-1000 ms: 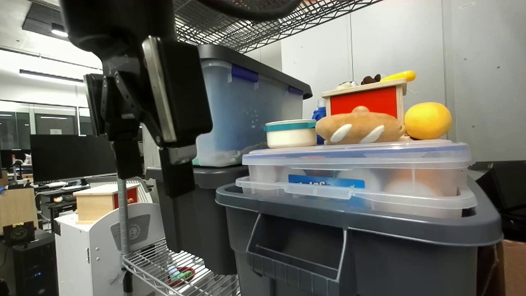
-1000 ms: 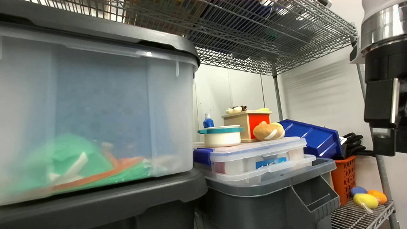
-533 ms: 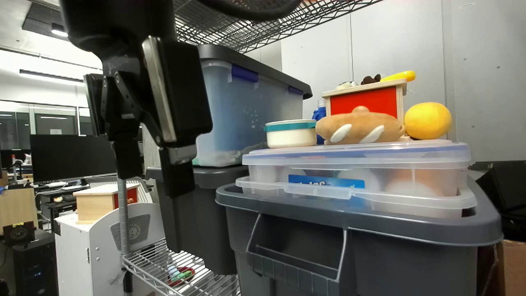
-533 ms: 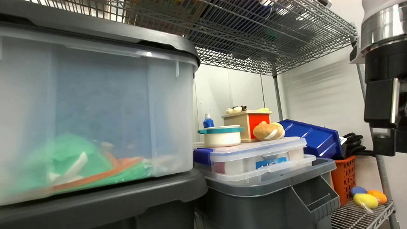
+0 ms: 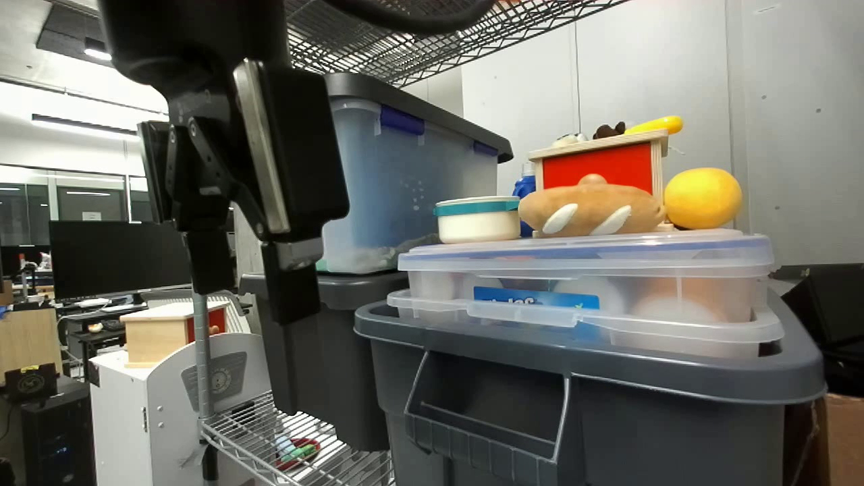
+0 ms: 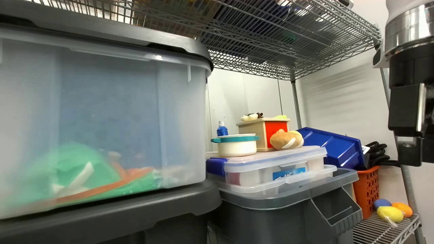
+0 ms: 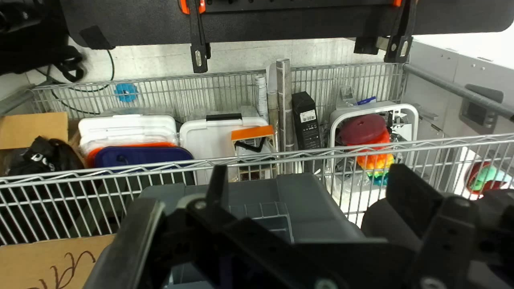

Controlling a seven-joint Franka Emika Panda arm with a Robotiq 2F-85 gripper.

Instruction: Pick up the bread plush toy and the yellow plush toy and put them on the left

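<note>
In an exterior view, the end effector (image 5: 255, 304) hangs well apart from the toys, its fingers (image 5: 291, 287) spread, nothing between them. The bread toy (image 5: 592, 210) lies lengthwise on the clear box (image 5: 432, 263); the yellow toy (image 5: 703, 198) sits just beside its end, contact undetermined. In an exterior view, the bread toy (image 6: 282, 140) partly hides the yellow toy. In the wrist view, the fingers (image 7: 413, 196) stand wide; neither toy shows. Assessment: both likely light, soft, unbreakable. Grip the bread toy across its short side, mid-length; the yellow toy, possibly inclined to roll, across its widest part.
</note>
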